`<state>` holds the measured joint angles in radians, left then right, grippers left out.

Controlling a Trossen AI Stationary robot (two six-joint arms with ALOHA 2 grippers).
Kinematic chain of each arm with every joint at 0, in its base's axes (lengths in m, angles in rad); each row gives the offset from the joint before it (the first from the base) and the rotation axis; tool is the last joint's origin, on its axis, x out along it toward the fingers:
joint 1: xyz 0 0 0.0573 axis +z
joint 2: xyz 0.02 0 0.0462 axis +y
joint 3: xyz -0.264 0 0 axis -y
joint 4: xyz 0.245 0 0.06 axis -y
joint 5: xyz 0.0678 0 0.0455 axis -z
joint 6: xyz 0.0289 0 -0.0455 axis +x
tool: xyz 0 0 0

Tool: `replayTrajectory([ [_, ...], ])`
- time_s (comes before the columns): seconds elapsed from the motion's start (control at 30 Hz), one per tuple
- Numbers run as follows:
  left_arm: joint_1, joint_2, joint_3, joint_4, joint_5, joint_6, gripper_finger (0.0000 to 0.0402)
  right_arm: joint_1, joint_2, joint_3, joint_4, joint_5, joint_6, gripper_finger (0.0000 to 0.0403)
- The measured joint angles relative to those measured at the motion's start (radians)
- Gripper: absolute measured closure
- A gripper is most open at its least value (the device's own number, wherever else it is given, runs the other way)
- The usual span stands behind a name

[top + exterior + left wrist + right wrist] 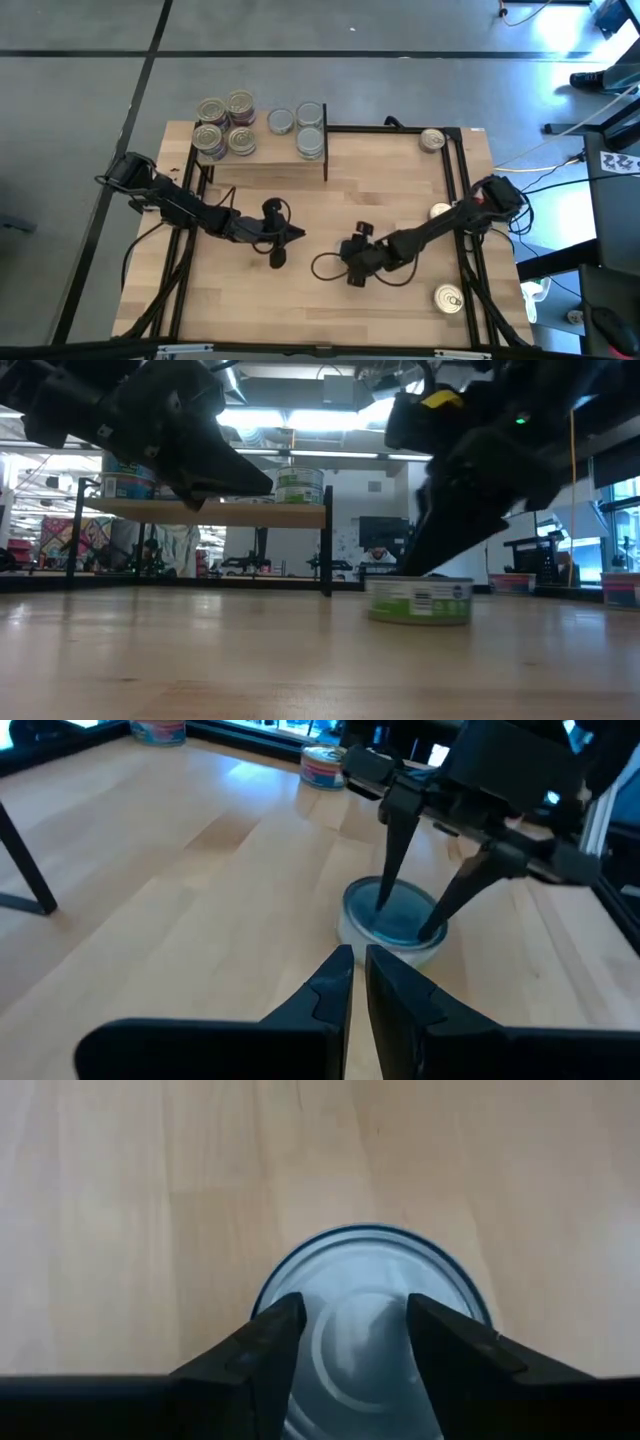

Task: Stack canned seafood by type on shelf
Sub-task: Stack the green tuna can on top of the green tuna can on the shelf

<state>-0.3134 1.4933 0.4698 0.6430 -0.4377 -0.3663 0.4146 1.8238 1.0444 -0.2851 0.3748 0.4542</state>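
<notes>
A silver-topped can (392, 915) stands upright on the tabletop near its middle; the low view shows its green label (418, 601). My right gripper (405, 918) is open and points steeply down, with both fingertips over the can's lid (365, 1315), inside its rim. My left gripper (358, 970) hovers shut just left of the can, pointing toward it, and holds nothing. The shelf (265, 165) stands at the far left. It bears gold-lidded cans (225, 125) on its left part and silver-topped cans (300, 130) on its right part. My right gripper has its fingertips (382, 903) at the lid of the silver-topped can from above, closer together than the can is wide. Whether they touch the lid I cannot tell. The can rests flat on the table.
Three loose gold-lidded cans lie along the table's right side: far (432, 140), middle (440, 211) and near (449, 298). A black frame rail (465, 180) runs along that side. A cable loop (322, 266) hangs by my right gripper.
</notes>
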Motion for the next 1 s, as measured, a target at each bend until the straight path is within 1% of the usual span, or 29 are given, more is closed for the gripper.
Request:
replayTrajectory([
  [0.13, 0.000, 0.000, 0.000, -0.003, 0.000, -0.028, 0.0372, -0.014, -0.003, 0.036, -0.025, -0.002, -0.127, 0.0214],
  [0.23, 0.000, 0.000, 0.000, -0.006, 0.023, -0.031, 0.0372, -0.010, -0.016, 0.060, -0.021, 0.042, -0.205, 0.0214],
  [0.3, 0.000, 0.000, 0.000, -0.013, 0.027, -0.032, 0.0372, -0.009, -0.032, 0.068, -0.039, 0.052, -0.235, 0.0214],
  [0.43, 0.004, 0.000, -0.001, -0.030, 0.010, -0.060, 0.0372, 0.009, -0.068, 0.065, -0.169, 0.046, -0.240, 0.0214],
  [0.57, 0.008, 0.000, -0.001, -0.027, 0.021, -0.118, 0.0366, 0.047, -0.120, 0.065, -0.308, 0.077, -0.254, 0.0214],
  [0.63, 0.008, 0.000, -0.001, -0.028, 0.029, -0.123, 0.0346, 0.061, -0.152, 0.065, -0.350, 0.078, -0.245, 0.0214],
  [0.73, 0.005, 0.000, -0.001, -0.026, 0.031, -0.126, 0.0295, 0.085, -0.205, 0.065, -0.398, 0.095, -0.200, 0.0214],
  [0.87, 0.006, 0.000, 0.005, -0.015, 0.033, -0.101, 0.0230, 0.116, -0.256, 0.015, -0.351, 0.111, -0.127, 0.0214],
  [0.93, 0.006, 0.000, 0.014, -0.016, 0.033, -0.097, 0.0210, 0.134, -0.266, -0.024, -0.322, 0.107, -0.074, 0.0214],
  [1.0, 0.008, 0.000, 0.024, -0.014, 0.033, -0.084, 0.0199, 0.155, -0.267, -0.072, -0.288, 0.105, -0.021, 0.0214],
])
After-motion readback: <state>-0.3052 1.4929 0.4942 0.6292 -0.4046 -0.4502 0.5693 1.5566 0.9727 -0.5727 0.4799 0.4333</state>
